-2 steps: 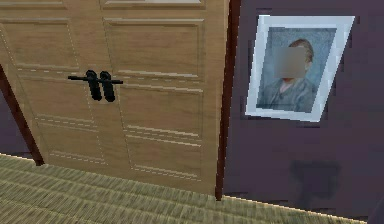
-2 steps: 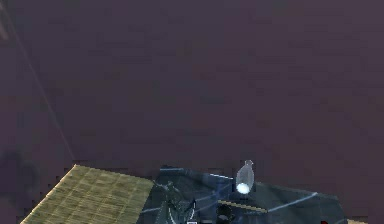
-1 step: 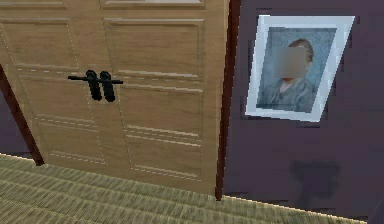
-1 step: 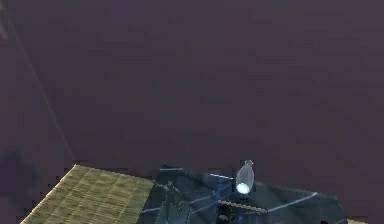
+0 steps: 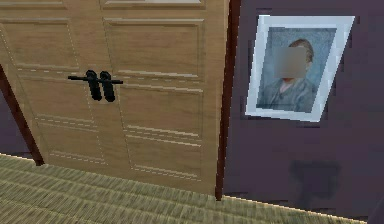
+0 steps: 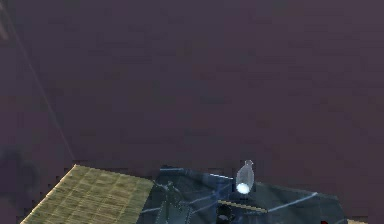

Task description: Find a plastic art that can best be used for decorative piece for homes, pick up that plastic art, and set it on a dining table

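A framed portrait picture [image 5: 300, 68] with a pale frame hangs on the purple wall at the forward view's right. A small pale grey, bottle-like object [image 6: 244, 178] stands tilted on a dark bluish piece of furniture [image 6: 190, 198] at the arm side view's bottom middle. I cannot tell what that object is made of.
Wooden double doors [image 5: 120, 85] with black handles [image 5: 99, 84] stand close ahead, taking up the forward view's left and middle. A woven tan floor [image 5: 90, 200] runs below them and shows again [image 6: 85, 195] at the arm side view's bottom left. A plain purple wall [image 6: 200, 80] lies beyond.
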Controlling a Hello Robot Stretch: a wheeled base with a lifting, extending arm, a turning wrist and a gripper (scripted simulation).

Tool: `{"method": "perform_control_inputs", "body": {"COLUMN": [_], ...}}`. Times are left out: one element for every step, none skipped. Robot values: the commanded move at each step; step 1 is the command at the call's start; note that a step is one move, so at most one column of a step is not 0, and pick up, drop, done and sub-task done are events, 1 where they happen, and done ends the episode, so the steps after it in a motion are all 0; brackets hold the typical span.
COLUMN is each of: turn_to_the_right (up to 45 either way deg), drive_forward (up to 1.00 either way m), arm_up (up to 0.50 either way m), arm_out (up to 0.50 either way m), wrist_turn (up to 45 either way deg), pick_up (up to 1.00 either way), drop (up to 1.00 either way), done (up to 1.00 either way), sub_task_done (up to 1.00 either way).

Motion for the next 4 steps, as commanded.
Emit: {"method": "perform_control_inputs", "body": {"turn_to_the_right": [0.0,0.0,0.0,0.0], "drive_forward": [0.0,0.0,0.0,0.0], "arm_up": [0.1,0.5,0.22,0.0], "arm_out": [0.0,0.0,0.0,0.0], "wrist_turn": [0.0,0.0,0.0,-45.0], "pick_up": [0.0,0.0,0.0,0.0], "drop": [0.0,0.0,0.0,0.0], "done": [0.0,0.0,0.0,0.0], "sub_task_done": [0.0,0.0,0.0,0.0]}}
